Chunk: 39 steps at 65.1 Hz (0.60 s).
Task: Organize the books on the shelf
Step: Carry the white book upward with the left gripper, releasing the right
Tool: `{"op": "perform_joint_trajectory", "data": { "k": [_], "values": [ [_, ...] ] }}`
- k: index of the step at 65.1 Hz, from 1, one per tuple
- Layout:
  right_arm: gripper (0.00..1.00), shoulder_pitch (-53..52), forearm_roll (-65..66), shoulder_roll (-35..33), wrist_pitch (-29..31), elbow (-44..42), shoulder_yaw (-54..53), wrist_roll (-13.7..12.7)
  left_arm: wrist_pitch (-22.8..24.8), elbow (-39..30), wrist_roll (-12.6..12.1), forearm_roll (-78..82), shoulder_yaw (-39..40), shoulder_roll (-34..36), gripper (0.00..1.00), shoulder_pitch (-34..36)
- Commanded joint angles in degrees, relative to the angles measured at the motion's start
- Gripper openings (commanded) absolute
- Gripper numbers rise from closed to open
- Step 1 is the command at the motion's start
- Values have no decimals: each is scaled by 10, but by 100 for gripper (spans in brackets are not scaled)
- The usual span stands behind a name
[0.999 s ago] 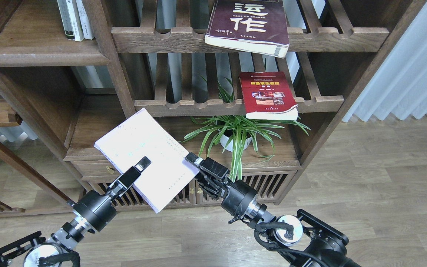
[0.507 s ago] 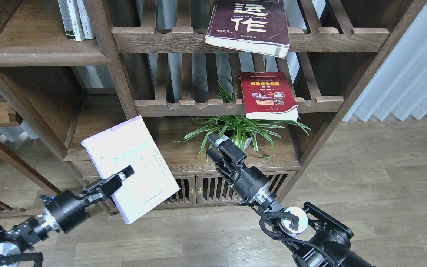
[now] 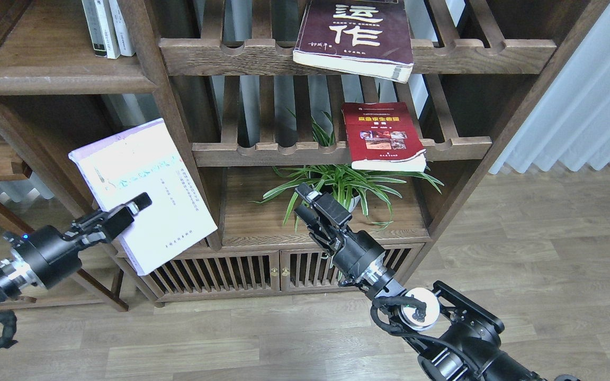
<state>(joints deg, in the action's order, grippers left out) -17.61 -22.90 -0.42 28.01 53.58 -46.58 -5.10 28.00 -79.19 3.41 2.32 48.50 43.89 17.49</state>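
Books, 3 pcs, paperbacks. Item 1: white-and-lavender book (image 3: 143, 193), held in air by left gripper (image 3: 125, 211), fingers clamped on its lower-left edge; cover faces the camera, bk tilted, top-right corner high, bottom-left corner low. It sits in front of the bookcase's left section, overlapping the upright post (image 3: 172, 121) in view; whether it touches the post cannot be told. Item 2: red book (image 3: 382, 136), photo cover up, lying flat on the middle slatted rack (image 3: 262, 153), right portion, front edge overhanging the scalloped rail. Item 3: thick dark maroon book (image 3: 355, 37), large white Chinese chars, lying on the upper slatted rack (image 3: 231, 55), front corner overhanging the rail, top cut off by the view's edge.

Shelf (image 3: 51, 66): solid dark-brown board, rounded front edge, upper left of the case. Carries white-spined books (image 3: 108, 26) standing upright at its back right; rest of the board bare wood. Item 1 hangs below and in front of this board, well apart from it.

Right gripper (image 3: 315, 203): holds nothing, raised in front of the lower centre compartment, near the spider plant (image 3: 339, 185) in its white pot; fingers seen end-on and dark, so gap btwn them cannot be told.

Misc: cabinet doors (image 3: 262, 272) with vertical slats at the base, wood floor (image 3: 522, 254), pale curtain (image 3: 591, 100) at right.
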Motion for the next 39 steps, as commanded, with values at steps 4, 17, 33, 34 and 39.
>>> {"op": "perform_joint_trajectory", "data": {
  "k": [4,17,33,34,39],
  "values": [
    [83,0,13,0,0,-6,0,0,0,0,-1,1,36,12,2,2],
    [83,1,15,-2,0,-7,2,-1,0,0,-1,1,70,60,2,3],
    [83,3,15,-2,0,-10,3,-1,0,1,3,-1,111,127,2,5],
    [83,2,15,-2,0,-11,3,-1,0,1,3,-1,113,129,2,5],
    [83,1,15,-2,0,-11,4,-1,0,1,4,-3,130,133,2,4]
  ]
}}
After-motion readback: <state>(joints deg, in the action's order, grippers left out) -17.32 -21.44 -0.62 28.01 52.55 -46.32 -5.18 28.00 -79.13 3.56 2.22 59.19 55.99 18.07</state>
